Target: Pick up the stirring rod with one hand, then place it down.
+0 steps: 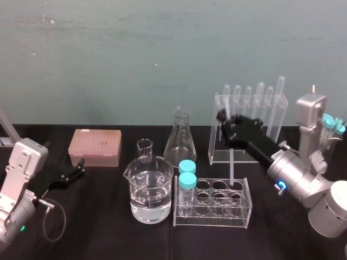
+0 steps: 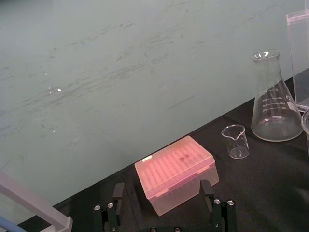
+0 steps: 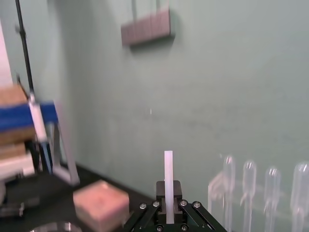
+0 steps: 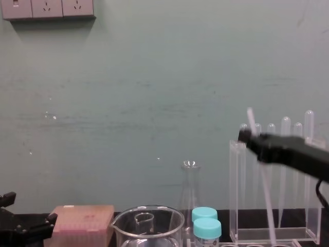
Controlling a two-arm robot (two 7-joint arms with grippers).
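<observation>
Between jaws of the right gripper, pinches the stirring rod near its top; lets it hang upright below them, tip at a test-tube rack hole, likely being lifted out. Parks the left gripper aside, jaws spread.

A scuffed pale-green wall with sockets rises behind the black table.
</observation>
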